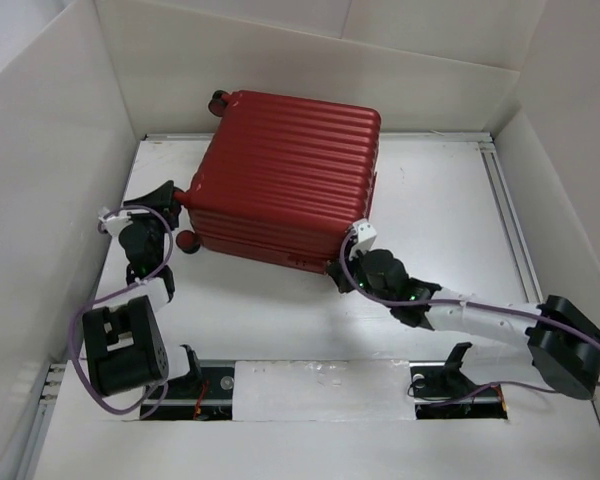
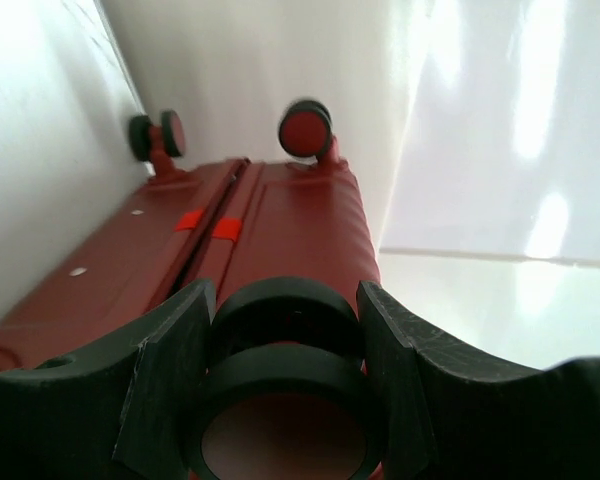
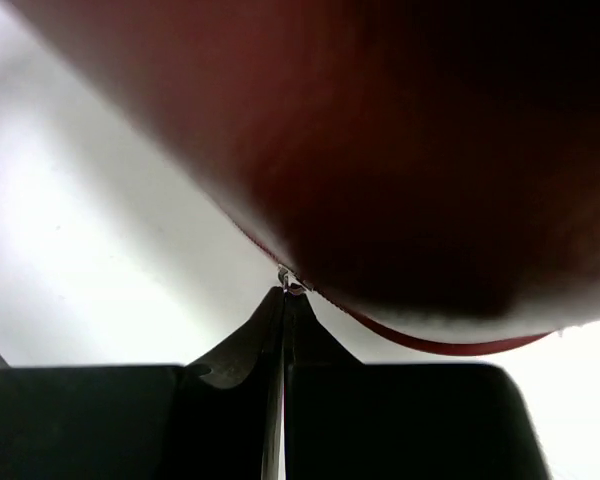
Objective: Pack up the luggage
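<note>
luggage (image 1: 285,175) lying flat, left tool (image 2: 285,295) clamping wheel (image 2: 280,385)

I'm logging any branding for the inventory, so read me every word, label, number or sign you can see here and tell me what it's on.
None can be read in any view.
The luggage: no brand or number shows on its ribbed shell.
Two bright red tabs by its seam, left wrist view: blurred, no letters to make out.
</note>
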Controlling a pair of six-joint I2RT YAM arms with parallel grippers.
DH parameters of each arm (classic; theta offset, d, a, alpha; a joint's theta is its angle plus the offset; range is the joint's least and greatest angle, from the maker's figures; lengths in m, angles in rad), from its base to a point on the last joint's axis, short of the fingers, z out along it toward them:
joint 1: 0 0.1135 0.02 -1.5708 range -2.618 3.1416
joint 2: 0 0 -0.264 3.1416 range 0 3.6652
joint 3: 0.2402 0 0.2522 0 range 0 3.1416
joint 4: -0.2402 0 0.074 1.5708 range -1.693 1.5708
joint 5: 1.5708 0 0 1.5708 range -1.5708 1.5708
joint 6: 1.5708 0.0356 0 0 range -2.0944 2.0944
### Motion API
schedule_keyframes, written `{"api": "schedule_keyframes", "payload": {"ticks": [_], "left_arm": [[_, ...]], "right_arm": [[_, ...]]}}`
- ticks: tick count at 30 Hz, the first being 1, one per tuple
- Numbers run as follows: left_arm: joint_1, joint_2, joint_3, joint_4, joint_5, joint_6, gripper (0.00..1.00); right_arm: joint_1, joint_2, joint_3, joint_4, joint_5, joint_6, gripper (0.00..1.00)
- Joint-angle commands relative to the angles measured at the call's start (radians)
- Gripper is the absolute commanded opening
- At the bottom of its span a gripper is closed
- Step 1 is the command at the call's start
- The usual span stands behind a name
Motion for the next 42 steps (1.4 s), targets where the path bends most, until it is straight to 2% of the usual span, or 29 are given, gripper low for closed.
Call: {"api": "schedule_keyframes", "payload": {"ticks": [1, 5, 9, 10, 14, 18, 22, 27, 30, 33, 34, 35, 37, 40, 41, 42], "left_arm": [[-0.169, -0.112, -0.045, 0.064, 0.323, 0.01, 0.0], [-0.299, -0.175, -0.054, 0.055, 0.281, 0.024, 0.0], [-0.483, -0.208, -0.054, 0.014, 0.208, 0.055, 0.0], [-0.558, -0.218, -0.054, 0.014, 0.193, 0.055, 0.0], [-0.725, -0.218, -0.054, 0.043, 0.126, 0.055, 0.0], [-0.819, -0.208, -0.063, 0.054, 0.093, 0.066, 0.0], [-0.908, -0.185, -0.074, 0.075, 0.083, 0.066, 0.0], [-0.956, -0.161, -0.111, 0.172, 0.115, 0.021, 0.0], [-0.956, -0.227, -0.12, 0.115, 0.127, 0.035, 0.0], [-0.938, -0.369, -0.08, -0.044, 0.101, 0.093, 0.0], [-0.927, -0.406, -0.025, -0.105, 0.092, 0.127, 0.0], [-0.913, -0.47, 0.01, -0.239, 0.081, 0.204, 0.0], [-0.913, -0.512, 0.102, -0.343, 0.014, 0.275, 0.0], [-0.902, -0.534, 0.17, -0.463, -0.054, 0.354, 0.25], [-0.902, -0.534, 0.206, -0.516, -0.109, 0.392, 0.45], [-0.902, -0.534, 0.223, -0.541, -0.14, 0.392, 0.54]], "right_arm": [[-0.093, -0.124, 0.089, 0.059, -0.116, 0.034, 0.0], [-0.239, -0.154, 0.179, -0.038, -0.227, -0.012, 0.0], [-0.264, -0.079, 0.23, -0.049, -0.241, -0.03, 0.0], [-0.264, -0.03, 0.23, -0.049, -0.241, -0.03, 0.0], [-0.18, 0.096, 0.242, 0.081, -0.293, 0.005, 0.0], [0.013, 0.199, 0.281, 0.091, -0.331, -0.022, 0.0], [0.135, 0.253, 0.322, 0.1, -0.424, -0.043, 0.0], [0.187, 0.32, 0.302, 0.141, -0.477, -0.033, 0.0], [0.187, 0.298, 0.255, 0.142, -0.408, -0.023, 0.0], [0.187, 0.206, 0.21, 0.094, -0.304, -0.023, 0.0], [0.187, 0.181, 0.21, 0.071, -0.276, -0.023, 0.0], [0.187, 0.134, 0.195, 0.028, -0.253, -0.023, 0.0], [0.187, 0.091, 0.181, 0.014, -0.221, -0.023, 0.0], [0.187, 0.02, 0.169, -0.036, -0.199, -0.023, 0.35], [0.187, -0.02, 0.16, -0.073, -0.189, -0.023, 0.5], [0.187, -0.043, 0.16, -0.091, -0.18, -0.023, 0.57]]}}
